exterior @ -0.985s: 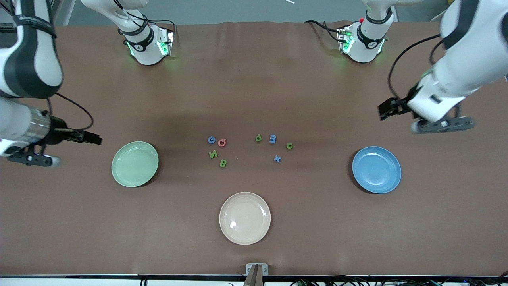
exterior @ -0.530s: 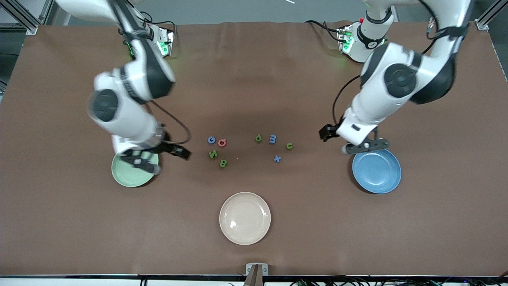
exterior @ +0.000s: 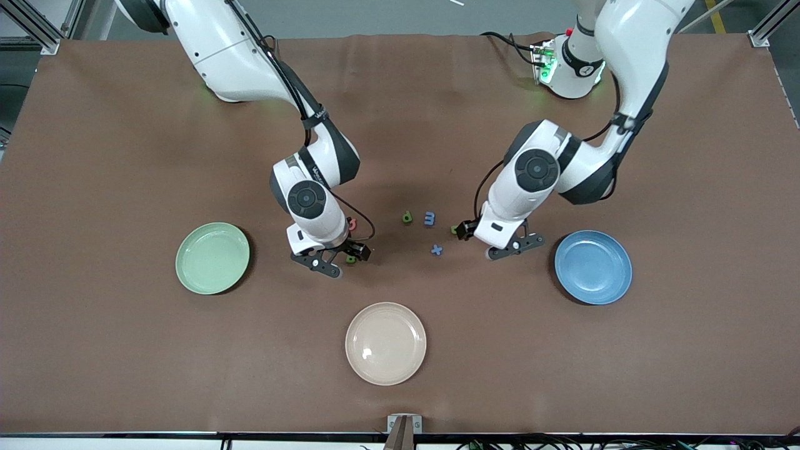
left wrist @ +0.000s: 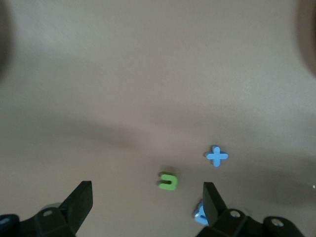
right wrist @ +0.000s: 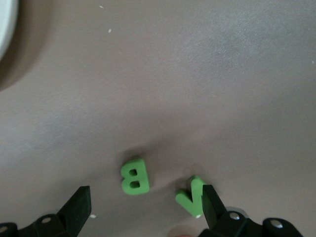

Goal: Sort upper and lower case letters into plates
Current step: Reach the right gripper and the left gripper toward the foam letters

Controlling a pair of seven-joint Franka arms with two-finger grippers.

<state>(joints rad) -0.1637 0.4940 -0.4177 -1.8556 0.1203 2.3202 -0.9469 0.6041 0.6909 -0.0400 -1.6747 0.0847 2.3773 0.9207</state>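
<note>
Green foam is what each gripper faces: your right gripper point(right wrist: 143, 207) hangs with fingers spread over the capital B point(right wrist: 134, 177), which lies flat between them beside the N point(right wrist: 190, 196). Your left gripper point(left wrist: 148, 205), likewise spread, hangs over the small u point(left wrist: 168, 180), the blue x point(left wrist: 217, 156) just beside. Note the mint plate point(exterior: 212, 257) sits toward the right arm's end, the blue plate point(exterior: 593, 267) toward the left arm's; both look empty.
</note>
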